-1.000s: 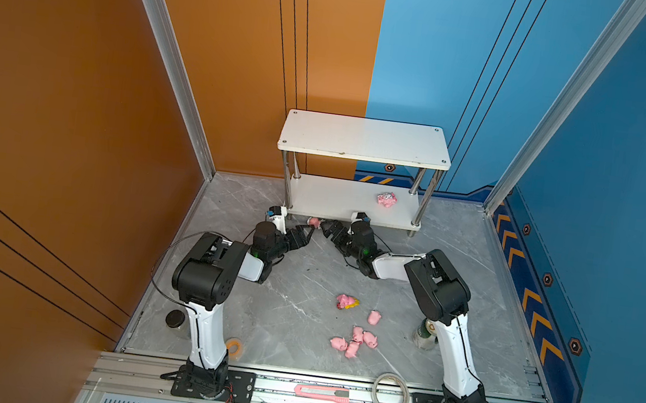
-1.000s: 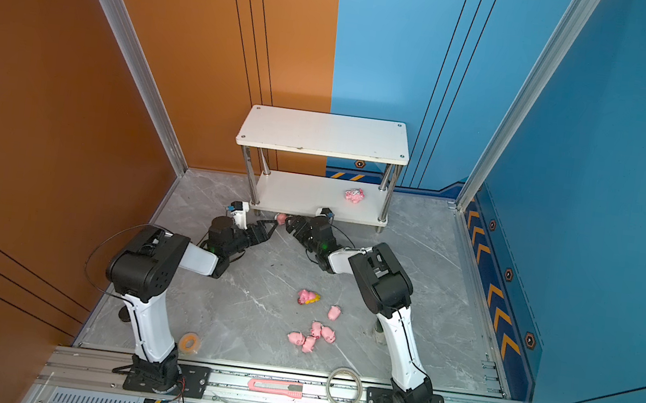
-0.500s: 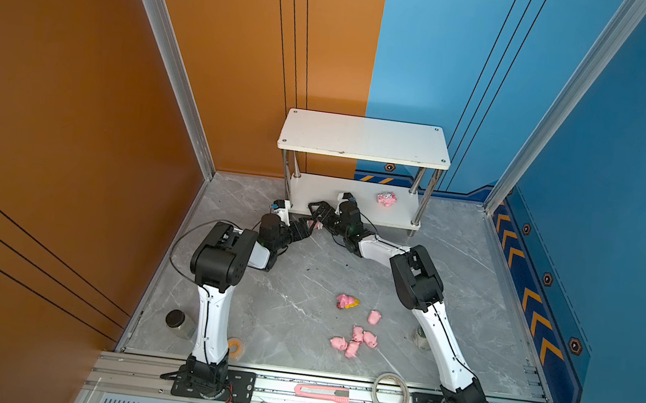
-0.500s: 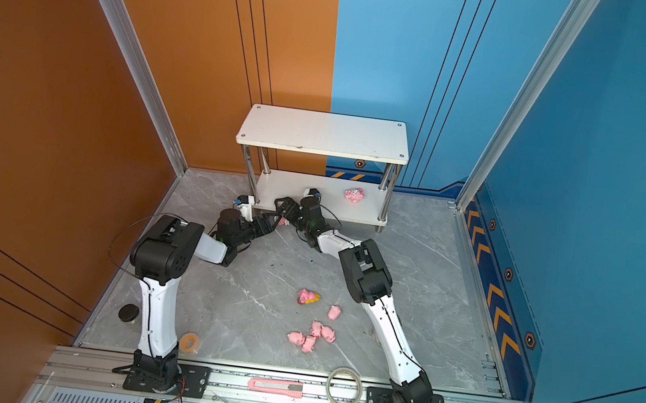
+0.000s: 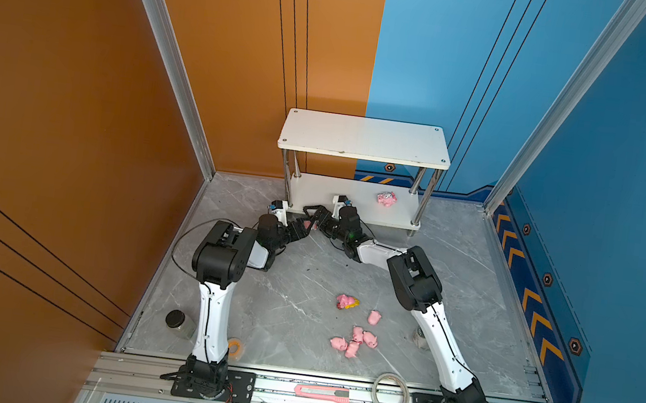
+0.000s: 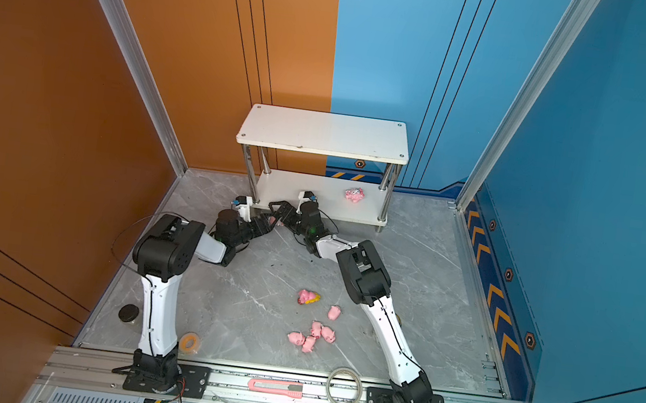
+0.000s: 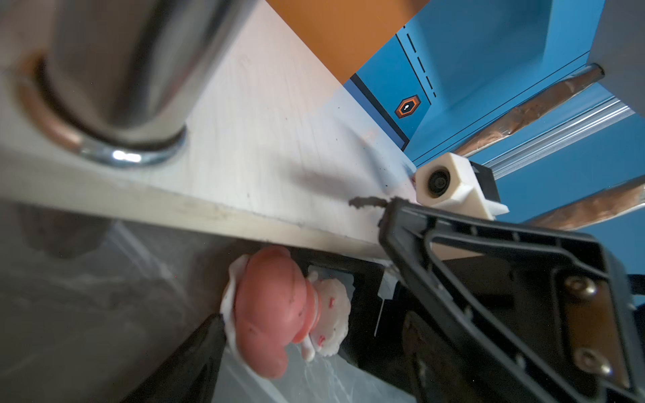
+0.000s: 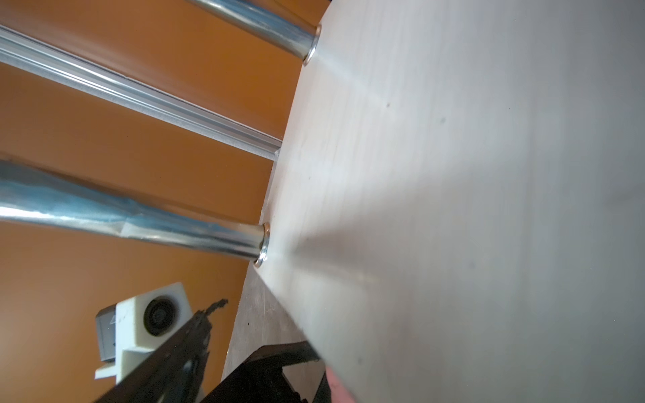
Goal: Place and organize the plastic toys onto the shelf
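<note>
Left gripper [image 7: 300, 272] gapes wide, one finger [image 7: 206, 345] touching the pink-white toy [image 7: 275, 314], which sits just below the front edge of the shelf [image 7: 261, 157], not on it. Right gripper [image 5: 309, 217] beside it, also open. Toy looks light, hard, slick: pinch its round body squarely

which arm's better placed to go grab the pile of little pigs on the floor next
Right, probably: the pigs lie beside the right arm's lower link, farther from the left arm's base. Left gripper and right gripper both sit at the shelf's lower front edge.
</note>
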Robot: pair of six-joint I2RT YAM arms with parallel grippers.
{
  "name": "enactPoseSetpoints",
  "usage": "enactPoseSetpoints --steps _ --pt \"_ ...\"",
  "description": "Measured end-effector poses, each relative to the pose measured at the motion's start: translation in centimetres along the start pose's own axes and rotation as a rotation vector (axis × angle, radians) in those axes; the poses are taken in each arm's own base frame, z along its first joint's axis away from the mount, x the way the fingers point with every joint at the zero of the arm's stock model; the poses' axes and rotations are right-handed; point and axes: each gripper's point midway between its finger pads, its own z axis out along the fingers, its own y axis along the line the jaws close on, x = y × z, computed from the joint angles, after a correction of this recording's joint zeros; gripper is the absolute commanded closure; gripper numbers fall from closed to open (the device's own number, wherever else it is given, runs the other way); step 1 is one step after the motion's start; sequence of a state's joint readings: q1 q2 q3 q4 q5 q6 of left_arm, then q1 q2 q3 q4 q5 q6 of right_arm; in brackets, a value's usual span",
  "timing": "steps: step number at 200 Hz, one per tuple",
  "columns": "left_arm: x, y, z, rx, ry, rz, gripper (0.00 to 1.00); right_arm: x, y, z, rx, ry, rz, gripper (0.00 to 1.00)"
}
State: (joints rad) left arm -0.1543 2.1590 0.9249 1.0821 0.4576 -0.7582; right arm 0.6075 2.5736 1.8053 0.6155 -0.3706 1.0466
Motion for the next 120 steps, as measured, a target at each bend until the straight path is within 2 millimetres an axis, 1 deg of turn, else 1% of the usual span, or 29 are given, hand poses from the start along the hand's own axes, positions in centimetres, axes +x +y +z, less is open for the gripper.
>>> enactPoseSetpoints --steps 28,50,67,94,109,120 --pt "1.9 -0.8 -2.4 -0.002 0.019 -0.025 0.2 2.7 0.7 -1.9 -0.004 0.033 0.018 0.06" --pt "4.1 -1.8 -4.6 0.001 0.046 -0.048 0.2 5.1 1.3 -4.1 0.002 0.059 0.04 0.06" --pt "6.1 -2.8 -6.4 0.004 0.078 -0.059 0.2 7.2 1.6 -6.2 0.01 0.08 0.049 0.06" --pt "9.8 -4.8 -10.0 0.013 0.148 -0.067 0.2 10.9 2.2 -10.3 0.032 0.119 0.055 0.06" --pt "10.9 -5.7 -11.7 0.018 0.171 -0.066 0.2 12.4 2.8 -12.4 0.04 0.142 0.058 0.06" --pt "10.9 -6.3 -12.4 0.022 0.173 -0.059 0.19 12.6 3.2 -13.6 0.044 0.143 0.055 0.06"
